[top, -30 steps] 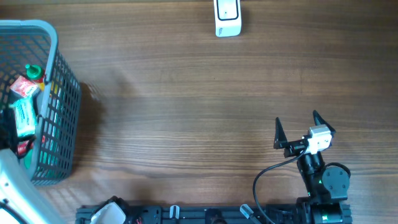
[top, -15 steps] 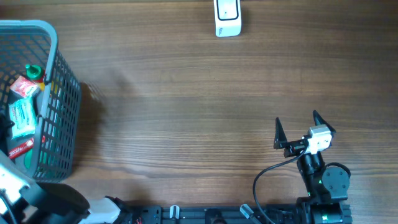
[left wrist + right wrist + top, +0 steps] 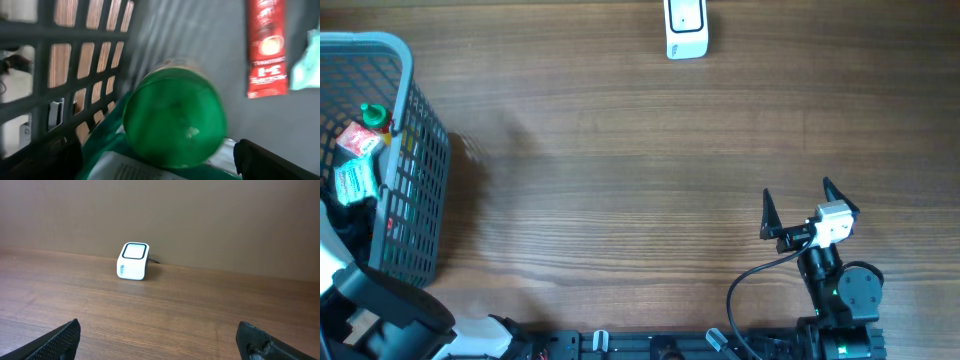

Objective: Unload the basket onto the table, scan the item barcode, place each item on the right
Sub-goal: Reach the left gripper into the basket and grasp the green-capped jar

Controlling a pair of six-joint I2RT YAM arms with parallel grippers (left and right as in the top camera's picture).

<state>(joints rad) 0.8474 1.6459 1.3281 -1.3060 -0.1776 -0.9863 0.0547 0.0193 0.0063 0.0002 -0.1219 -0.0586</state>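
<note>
Basket (image 3: 410, 60) on the left holds the goods, so the left gripper (image 3: 162, 160) hangs inside it, fingers wide, gripping nothing. Right gripper (image 3: 797, 192) rests open, facing the scanner (image 3: 686, 28), likely ready. The green-capped bottle (image 3: 172, 122) sits in the basket, right under the left fingers.

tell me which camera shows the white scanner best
The right wrist view: the scanner stands whole on the table, its front and top window both visible. The overhead view shows only its top, cut by the frame's upper edge. The left wrist view looks into the basket and misses it.
</note>
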